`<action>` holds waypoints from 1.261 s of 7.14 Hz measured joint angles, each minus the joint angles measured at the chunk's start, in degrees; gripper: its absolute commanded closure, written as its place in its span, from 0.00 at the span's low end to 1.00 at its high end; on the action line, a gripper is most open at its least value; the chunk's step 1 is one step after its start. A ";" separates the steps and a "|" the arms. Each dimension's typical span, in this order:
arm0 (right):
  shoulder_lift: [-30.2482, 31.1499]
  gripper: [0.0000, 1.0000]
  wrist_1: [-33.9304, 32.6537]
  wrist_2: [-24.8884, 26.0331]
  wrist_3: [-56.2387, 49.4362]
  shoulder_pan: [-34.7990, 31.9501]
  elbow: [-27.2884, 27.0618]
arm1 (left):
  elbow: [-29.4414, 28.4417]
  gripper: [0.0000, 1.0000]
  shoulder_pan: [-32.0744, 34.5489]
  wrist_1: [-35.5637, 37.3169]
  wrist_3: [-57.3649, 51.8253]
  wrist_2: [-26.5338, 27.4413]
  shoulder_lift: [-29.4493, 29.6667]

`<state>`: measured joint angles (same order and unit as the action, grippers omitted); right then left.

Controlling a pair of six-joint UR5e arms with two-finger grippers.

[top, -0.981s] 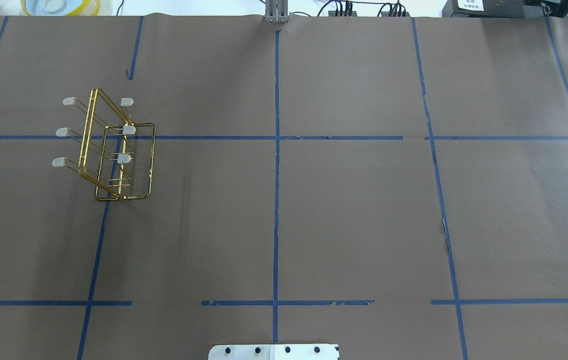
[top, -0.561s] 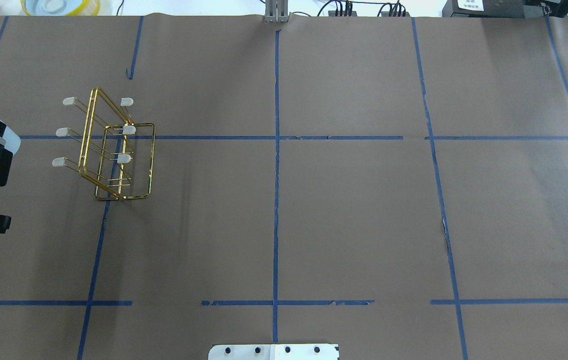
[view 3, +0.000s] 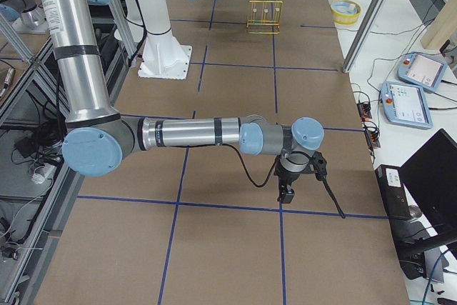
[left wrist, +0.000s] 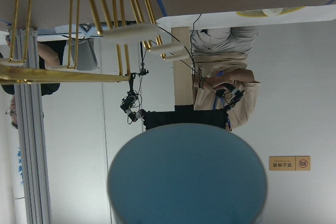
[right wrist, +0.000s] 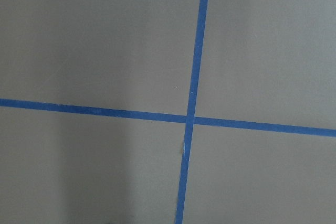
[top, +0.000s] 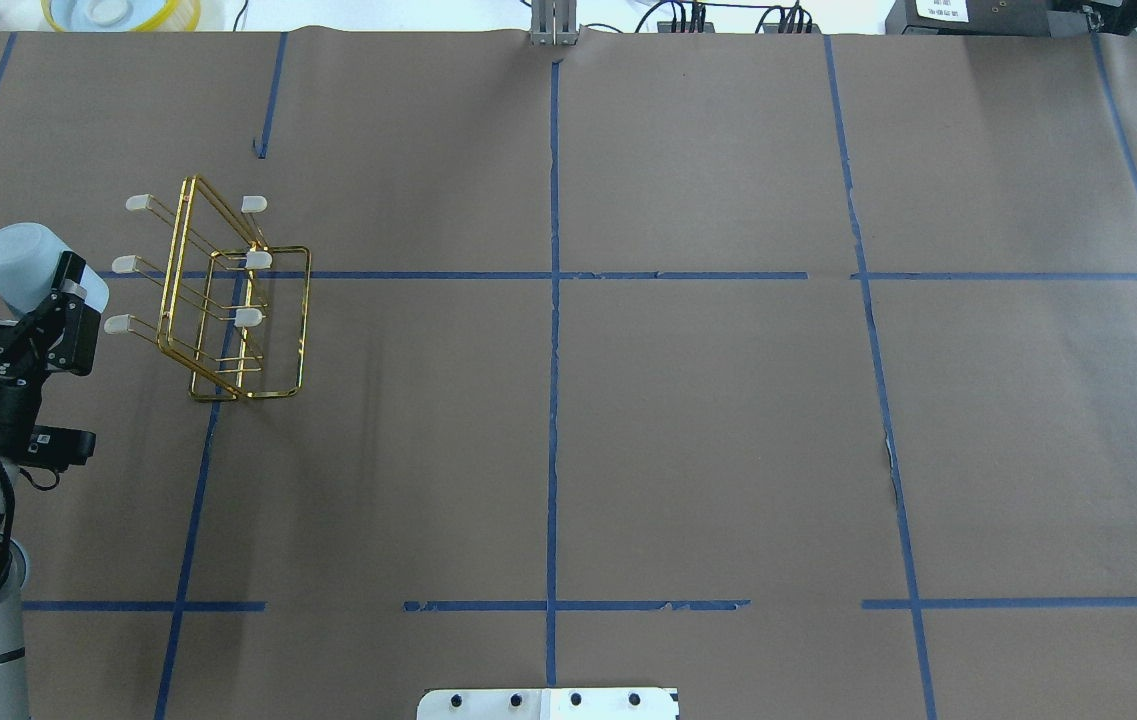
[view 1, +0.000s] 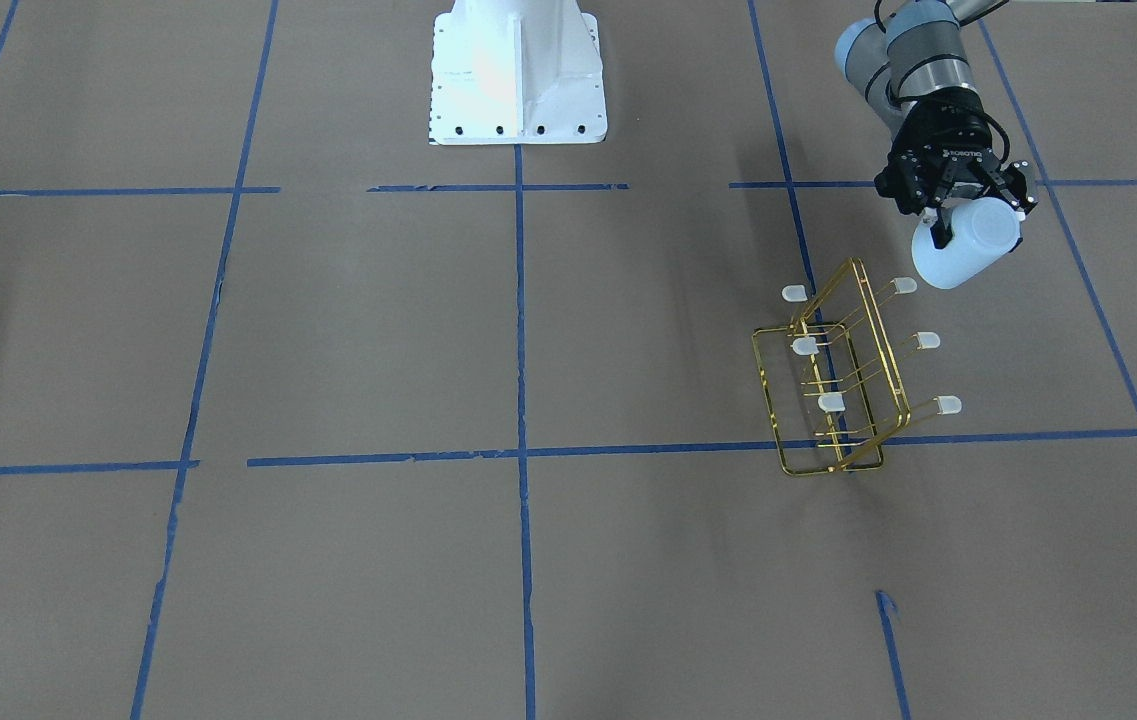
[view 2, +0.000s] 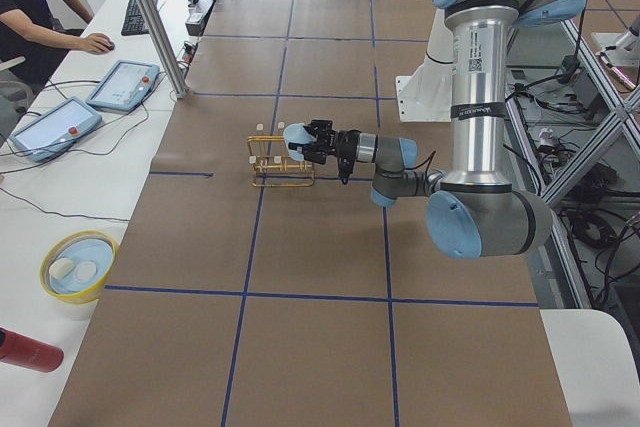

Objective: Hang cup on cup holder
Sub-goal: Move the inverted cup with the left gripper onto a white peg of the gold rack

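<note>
Cup point(top: 23, 262): small, pale blue-white, plain, tapered, no handle. Held clear of the worktop point(top: 728, 450) in the jaws of the left gripper point(top: 23, 285), tilted, closed bottom pointing up. Position: close to the left edge, in the far half.

Rack point(top: 218, 300): gold wire, rectangular frame on a rectangular foot, standing upright. Six thin prongs, three per side, each tipped with a whitish cap point(top: 124, 264). All prongs bare. Position: left part of the worktop, far half, short of the far-left corner.

Cup sits just beside the left-hand row of caps, between rack and left edge; contact cannot be judged.
</note>
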<state>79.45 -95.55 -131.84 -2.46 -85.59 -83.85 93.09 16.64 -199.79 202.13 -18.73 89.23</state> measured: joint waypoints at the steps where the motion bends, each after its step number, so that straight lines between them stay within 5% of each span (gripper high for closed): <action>1: 0.00 0.00 -0.04 0.00 0.00 0.01 0.00 | -0.68 1.00 -0.09 0.15 0.01 0.01 0.89; 9: 0.00 0.00 -0.02 0.00 0.00 -0.02 0.00 | -6.95 1.00 -0.42 -0.44 0.81 -0.35 4.03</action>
<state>79.45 -95.58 -131.84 -2.46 -85.60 -83.85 86.14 16.22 -200.24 202.95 -19.08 93.25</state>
